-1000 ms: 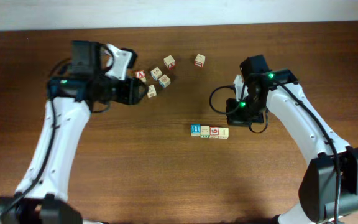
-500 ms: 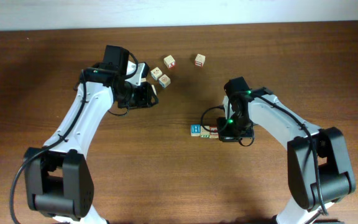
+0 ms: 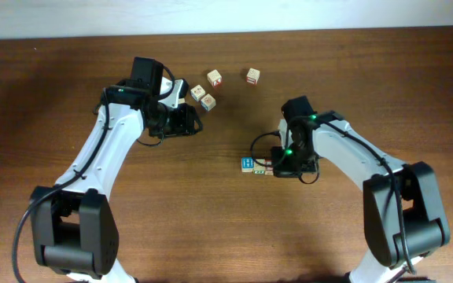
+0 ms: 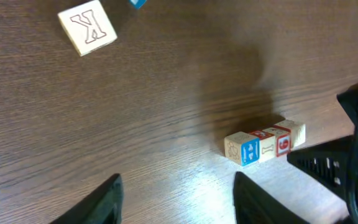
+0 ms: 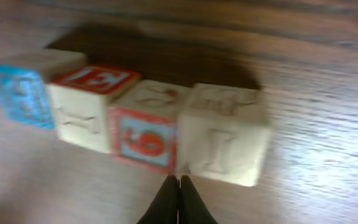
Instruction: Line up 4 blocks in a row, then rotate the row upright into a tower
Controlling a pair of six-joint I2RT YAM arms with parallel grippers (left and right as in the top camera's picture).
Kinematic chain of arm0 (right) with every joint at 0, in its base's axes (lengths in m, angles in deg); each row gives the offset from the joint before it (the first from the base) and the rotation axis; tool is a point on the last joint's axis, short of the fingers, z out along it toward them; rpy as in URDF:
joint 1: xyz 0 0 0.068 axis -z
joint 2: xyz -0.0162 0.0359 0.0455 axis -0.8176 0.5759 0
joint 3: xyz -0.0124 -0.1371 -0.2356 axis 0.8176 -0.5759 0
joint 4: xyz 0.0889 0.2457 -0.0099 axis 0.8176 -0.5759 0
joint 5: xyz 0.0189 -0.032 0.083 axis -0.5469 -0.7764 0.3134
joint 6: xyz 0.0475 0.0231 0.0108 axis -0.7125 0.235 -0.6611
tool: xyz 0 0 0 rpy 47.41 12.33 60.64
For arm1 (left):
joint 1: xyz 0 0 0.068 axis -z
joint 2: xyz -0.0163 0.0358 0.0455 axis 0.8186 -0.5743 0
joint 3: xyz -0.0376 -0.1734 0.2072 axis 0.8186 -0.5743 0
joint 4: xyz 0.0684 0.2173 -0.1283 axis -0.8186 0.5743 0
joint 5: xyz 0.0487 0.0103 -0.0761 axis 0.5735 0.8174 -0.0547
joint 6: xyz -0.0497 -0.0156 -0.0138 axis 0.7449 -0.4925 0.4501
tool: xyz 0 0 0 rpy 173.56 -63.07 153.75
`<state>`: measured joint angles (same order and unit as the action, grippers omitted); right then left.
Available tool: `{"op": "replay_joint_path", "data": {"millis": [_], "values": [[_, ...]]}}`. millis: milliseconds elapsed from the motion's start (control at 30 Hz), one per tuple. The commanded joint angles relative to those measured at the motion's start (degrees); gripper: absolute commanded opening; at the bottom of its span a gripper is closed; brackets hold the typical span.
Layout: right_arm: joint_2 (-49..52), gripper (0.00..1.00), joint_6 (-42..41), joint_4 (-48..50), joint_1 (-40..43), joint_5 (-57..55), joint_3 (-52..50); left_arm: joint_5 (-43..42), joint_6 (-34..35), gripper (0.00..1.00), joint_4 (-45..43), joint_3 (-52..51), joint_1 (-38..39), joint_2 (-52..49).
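Right pincer [image 5: 179, 186], closed on nothing, fronts the crosswise row of blocks [image 5: 129, 124] just ahead; left pincer [image 4: 178, 186], spread empty, stands well apart.

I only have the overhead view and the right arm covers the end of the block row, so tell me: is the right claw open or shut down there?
Observer: Shut. In the right wrist view the right claw has its tips pressed together, with nothing between them.
Operator: Where is it aimed?
Observer: At the seam between the red "6" block and the pale end block. I cannot tell if it touches them.
Operator: Are all four lined up?
Observer: Yes. The left wrist view shows the four blocks side by side in one line, with the blue-faced block at the far end from the pale one.
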<state>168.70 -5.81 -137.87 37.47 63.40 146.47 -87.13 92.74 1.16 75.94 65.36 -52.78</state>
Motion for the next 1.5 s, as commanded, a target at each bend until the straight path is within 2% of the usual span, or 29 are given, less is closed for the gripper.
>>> {"op": "replay_joint_path", "data": {"millis": [0, 200, 633, 733, 767, 867, 967, 1067, 1467], "values": [[-3.6, 0.04, -2.8, 0.3, -3.7, 1.9, 1.4, 1.3, 0.1, 0.58, -0.2, 0.1, 0.1, -0.2], [-2.3, 0.04, -12.2, 2.3, -10.0, -5.4, 1.6, 1.3, 0.1, 0.61, -0.2, 0.1, 0.1, -0.2], [1.0, 0.04, -13.5, 4.6, -10.2, -7.2, 1.6, 1.2, 0.1, 0.61, -0.2, 0.1, 0.1, -0.2], [0.3, 0.04, -11.4, 3.7, -10.3, -5.2, 4.0, 1.3, 0.1, 0.62, -0.2, 0.1, 0.1, -0.2], [-1.1, 0.04, -11.1, 3.0, -10.4, -5.6, 7.8, 1.3, 0.1, 0.64, -0.2, 0.1, 0.1, -0.2], [-0.8, 0.04, -11.2, 9.1, -9.9, -6.6, 9.5, 1.3, 0.1, 0.66, -0.2, 0.1, 0.1, -0.2], [3.5, 0.04, -12.1, 14.4, -10.1, -7.9, 9.5, 1.3, 0.1, 0.66, -0.2, 0.1, 0.1, -0.2], [7.6, 0.04, -12.1, 14.6, -10.1, -7.1, 9.5, 1.3, 0.1, 0.66, -0.2, 0.1, 0.1, -0.2], [7.9, 0.04, -12.1, 12.4, -11.2, -7.0, 9.5, 1.3, 0.1, 0.67, -0.3, 0.0, 0.1, -0.2]]}}
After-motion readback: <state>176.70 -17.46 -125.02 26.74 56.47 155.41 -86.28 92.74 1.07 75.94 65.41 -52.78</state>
